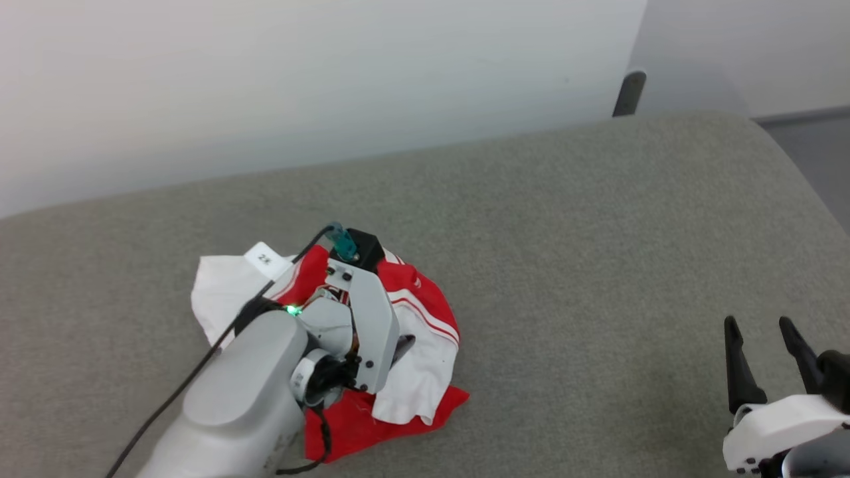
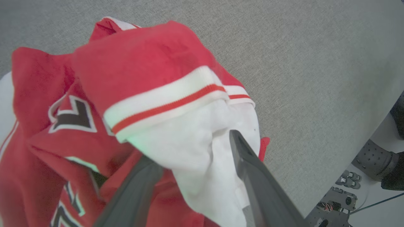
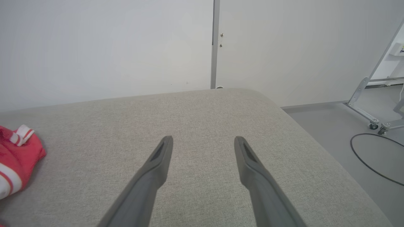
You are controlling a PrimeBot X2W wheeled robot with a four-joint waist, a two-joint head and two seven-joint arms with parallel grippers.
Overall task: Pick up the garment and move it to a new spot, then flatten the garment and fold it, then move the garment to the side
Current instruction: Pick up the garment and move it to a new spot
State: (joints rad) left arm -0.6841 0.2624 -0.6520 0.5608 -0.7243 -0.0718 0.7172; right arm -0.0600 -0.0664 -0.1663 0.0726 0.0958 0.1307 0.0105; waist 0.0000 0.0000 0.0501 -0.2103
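The garment (image 1: 425,318) lies crumpled on the grey padded surface (image 1: 597,232), left of centre; it is red with white sleeves, striped trim and dark white-outlined lettering (image 2: 74,116). My left arm's wrist (image 1: 358,318) stands over the heap, pointing down into it. In the left wrist view my left gripper (image 2: 189,145) is open, fingers spread wide, with a white fold of the garment (image 2: 142,63) lying between them and covering the left fingertip. My right gripper (image 1: 759,325) hovers open and empty at the lower right, well apart from the garment (image 3: 15,157); its fingers (image 3: 203,140) frame bare fabric.
A white label on my left arm's cable shows over the heap's left side. The surface's rounded right edge (image 1: 797,172) drops to grey floor. A pale wall runs behind it, with a dark post (image 1: 629,93). A wheeled metal frame (image 3: 372,104) and a cable (image 3: 372,157) are on the floor.
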